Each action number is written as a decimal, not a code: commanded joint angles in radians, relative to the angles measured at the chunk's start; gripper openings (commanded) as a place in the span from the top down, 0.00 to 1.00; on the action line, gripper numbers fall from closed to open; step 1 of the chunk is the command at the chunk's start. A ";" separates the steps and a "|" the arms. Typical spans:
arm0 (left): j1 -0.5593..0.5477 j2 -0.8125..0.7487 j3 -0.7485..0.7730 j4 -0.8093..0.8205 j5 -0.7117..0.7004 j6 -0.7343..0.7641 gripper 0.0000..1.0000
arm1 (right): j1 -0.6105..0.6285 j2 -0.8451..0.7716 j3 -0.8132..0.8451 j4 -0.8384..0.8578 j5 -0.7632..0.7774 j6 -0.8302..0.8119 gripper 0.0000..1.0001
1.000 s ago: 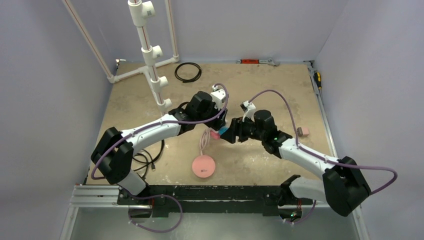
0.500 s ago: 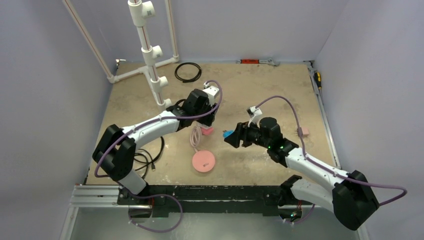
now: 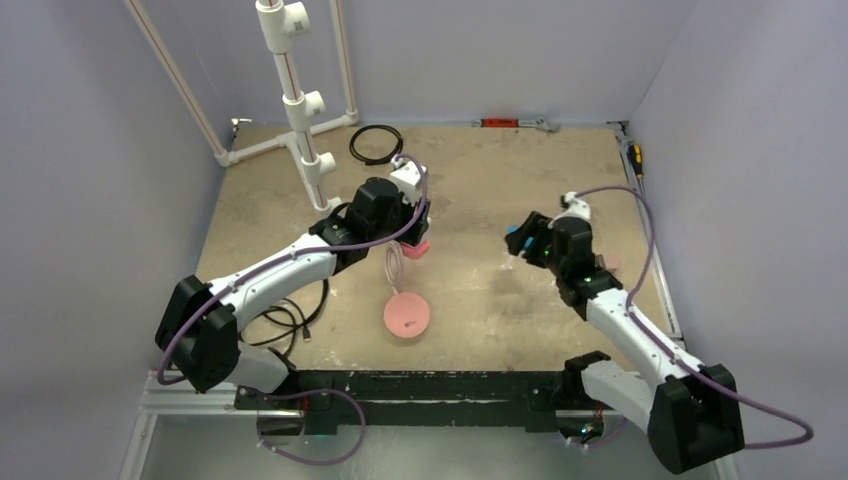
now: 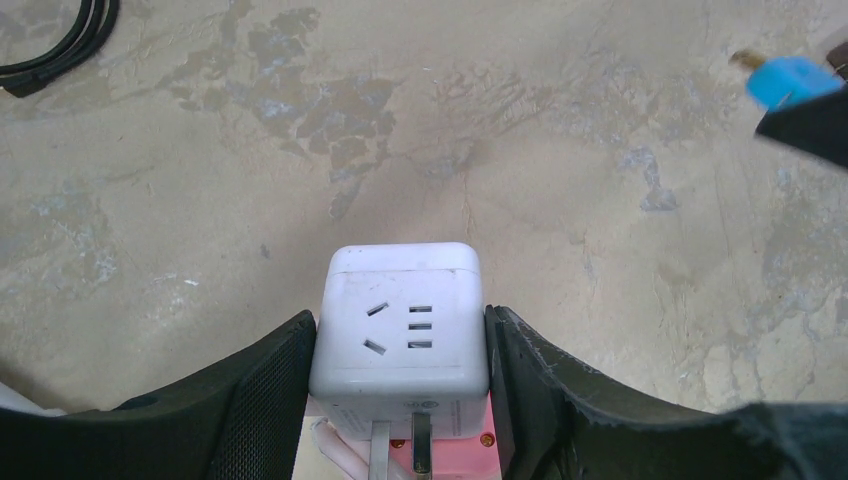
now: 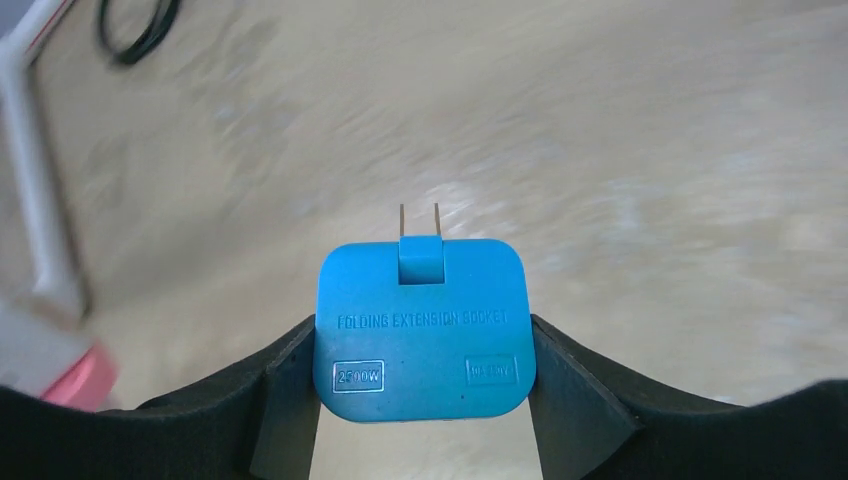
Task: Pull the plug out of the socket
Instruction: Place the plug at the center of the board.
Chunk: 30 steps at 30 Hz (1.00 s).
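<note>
The right end effector [image 5: 425, 345], clamped on the blue plug [image 5: 425, 300], has swung well clear of the left end effector [image 4: 400, 350], which grips the white socket [image 4: 400, 310]. The prongs are bare, so separation appears complete.

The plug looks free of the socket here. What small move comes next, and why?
Probably lower the right gripper toward the table and set the blue plug down. Its prongs are bare, and the white socket sits clamped in the left gripper well apart, so the pull looks done.
</note>
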<state>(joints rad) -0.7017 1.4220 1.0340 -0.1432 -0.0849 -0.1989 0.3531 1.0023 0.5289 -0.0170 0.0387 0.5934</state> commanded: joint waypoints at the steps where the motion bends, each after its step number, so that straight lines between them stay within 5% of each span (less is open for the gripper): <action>1: -0.001 -0.023 0.011 0.092 0.007 -0.016 1.00 | -0.149 -0.024 0.043 -0.041 0.198 0.013 1.00; 8: -0.001 -0.043 0.011 0.090 0.022 -0.030 1.00 | -0.384 0.145 0.092 -0.042 0.273 -0.002 1.00; 15: -0.002 -0.041 0.008 0.098 0.042 -0.047 1.00 | -0.449 0.194 0.078 -0.004 0.347 0.037 1.00; 25: -0.002 -0.001 0.009 0.097 0.056 -0.055 1.00 | -0.547 0.316 0.060 0.081 0.141 0.029 1.00; 30: -0.001 0.015 0.016 0.095 0.079 -0.063 1.00 | -0.592 0.362 0.056 0.099 0.042 0.018 0.89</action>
<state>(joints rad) -0.7017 1.4387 1.0336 -0.1272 -0.0399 -0.2302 -0.2104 1.3430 0.5831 0.0269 0.1768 0.6144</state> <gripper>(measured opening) 0.580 0.681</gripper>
